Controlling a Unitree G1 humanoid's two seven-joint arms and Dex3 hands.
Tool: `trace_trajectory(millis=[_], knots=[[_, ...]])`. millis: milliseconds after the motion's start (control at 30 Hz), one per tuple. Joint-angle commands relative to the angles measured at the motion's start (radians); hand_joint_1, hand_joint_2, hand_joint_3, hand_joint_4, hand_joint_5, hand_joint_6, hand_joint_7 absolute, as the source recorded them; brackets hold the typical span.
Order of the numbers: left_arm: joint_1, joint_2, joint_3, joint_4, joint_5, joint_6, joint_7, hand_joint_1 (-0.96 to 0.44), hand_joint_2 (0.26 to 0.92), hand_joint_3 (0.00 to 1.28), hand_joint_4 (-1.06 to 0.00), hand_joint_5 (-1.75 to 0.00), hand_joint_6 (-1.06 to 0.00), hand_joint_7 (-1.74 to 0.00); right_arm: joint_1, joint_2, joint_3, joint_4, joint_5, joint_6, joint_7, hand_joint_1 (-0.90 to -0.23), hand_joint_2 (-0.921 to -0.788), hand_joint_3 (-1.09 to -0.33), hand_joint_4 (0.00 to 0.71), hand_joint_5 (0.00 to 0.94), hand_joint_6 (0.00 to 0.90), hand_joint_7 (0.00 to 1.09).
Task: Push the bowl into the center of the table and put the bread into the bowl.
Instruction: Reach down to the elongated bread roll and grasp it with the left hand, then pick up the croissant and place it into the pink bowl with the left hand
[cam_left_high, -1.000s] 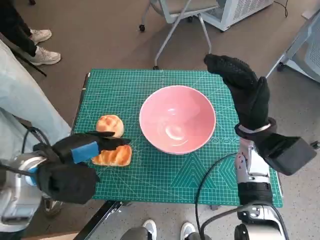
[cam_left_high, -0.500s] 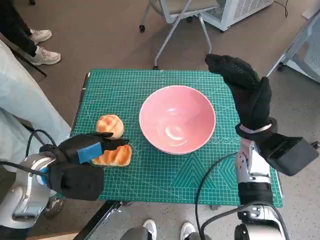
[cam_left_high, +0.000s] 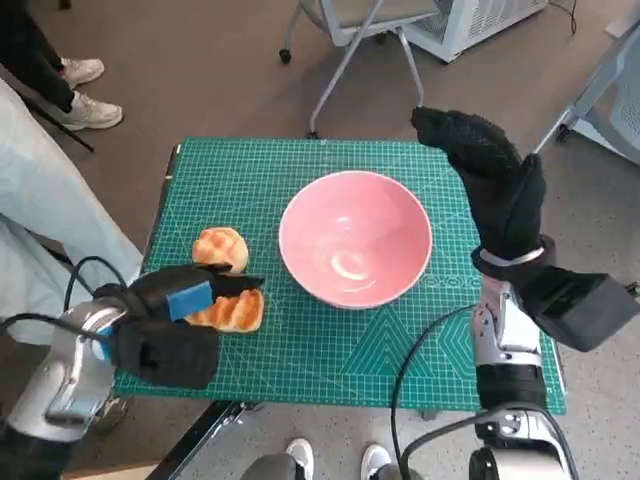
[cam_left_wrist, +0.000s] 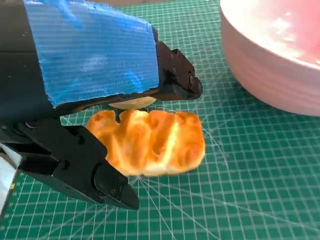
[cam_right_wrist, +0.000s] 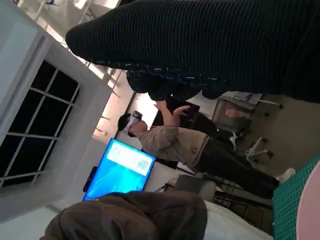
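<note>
Green cutting mat (cam_left_high: 330, 350), office chair (cam_left_high: 352, 25)

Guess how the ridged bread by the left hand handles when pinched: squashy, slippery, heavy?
The ridged bread looks puffy and glazed, so probably soft, light and dentable. The left hand has hard fingers straddling it; a firm pinch may crush it. Its flat underside likely won't roll.

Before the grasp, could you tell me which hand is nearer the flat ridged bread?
Left. The left hand has fingers on either side of the ridged bread; the right hand is raised beyond the bowl.
</note>
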Motion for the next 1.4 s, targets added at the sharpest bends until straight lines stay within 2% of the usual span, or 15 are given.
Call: trace_trajectory(millis=[33,300,567,767,800,833,867,900,1000,1100,1400], knots=[[-0.028,-0.021,-0.039,0.073,0.035,-0.018,0.015,0.06,0.69,0.02,-0.36,-0.02,-0.4,-0.01,0.018,0.002,-0.004,0.007,0.011,0.018,0.013,-0.669,-0.921,-0.758,0.18,0.0,-0.001,0.6],[-0.065,-0.04,-0.08,0.154,0.08,-0.027,0.031,0.06,0.722,0.04,-0.44,-0.04,-0.45,-0.02,0.023,0.004,-0.005,-0.001,0.017,0.023,0.021,-0.673,-0.921,-0.758,0.18,0.0,-0.001,0.6],[-0.078,-0.043,-0.103,0.177,0.115,-0.038,0.046,0.05,0.759,0.06,-0.65,-0.06,-0.63,-0.06,0.028,0.004,-0.009,-0.01,0.02,0.026,0.026,-0.674,-0.921,-0.757,0.18,0.0,-0.001,0.61],[-0.077,-0.036,-0.111,0.186,0.124,-0.064,0.061,0.05,0.766,0.07,-0.71,-0.05,-0.68,-0.05,0.029,0.005,-0.012,-0.012,0.023,0.029,0.03,-0.674,-0.921,-0.757,0.18,0.0,-0.001,0.61],[-0.075,-0.032,-0.114,0.19,0.128,-0.08,0.069,0.04,0.787,0.06,-0.74,-0.24,-0.69,-0.24,0.03,0.005,-0.013,-0.013,0.024,0.03,0.031,-0.674,-0.921,-0.757,0.18,0.0,0.0,0.61],[-0.071,-0.025,-0.114,0.189,0.128,-0.095,0.071,0.03,0.828,0.05,-0.76,-0.55,-0.69,-0.53,0.031,0.005,-0.014,-0.012,0.025,0.03,0.031,-0.674,-0.921,-0.757,0.18,0.0,0.0,0.61],[-0.068,-0.021,-0.113,0.187,0.126,-0.105,0.072,0.02,0.854,0.04,-0.77,-0.75,-0.7,-0.72,0.031,0.005,-0.015,-0.012,0.026,0.031,0.032,-0.674,-0.921,-0.756,0.179,0.0,0.0,0.61],[-0.065,-0.019,-0.111,0.182,0.124,-0.109,0.067,0.01,0.87,0.04,-0.78,-0.87,-0.7,-0.84,0.031,0.005,-0.016,-0.012,0.026,0.031,0.032,-0.674,-0.921,-0.756,0.179,0.0,0.0,0.61],[-0.059,-0.014,-0.104,0.168,0.12,-0.11,0.05,0.01,0.886,0.03,-0.79,-1.0,-0.72,-0.98,0.03,0.006,-0.017,-0.012,0.029,0.035,0.032,-0.675,-0.921,-0.755,0.179,0.0,0.0,0.61],[-0.054,-0.011,-0.094,0.145,0.11,-0.097,0.025,0.0,0.891,0.02,-0.79,-1.05,-0.73,-1.02,0.032,0.007,-0.016,-0.015,0.03,0.037,0.031,-0.677,-0.921,-0.753,0.18,0.0,0.001,0.61],[-0.027,0.0,-0.058,0.074,0.091,-0.086,-0.001,0.0,0.9,0.03,-0.78,-1.13,-0.72,-1.0,0.036,0.012,-0.013,-0.02,0.028,0.04,0.025,-0.679,-0.921,-0.75,0.182,0.001,0.001,0.61]])
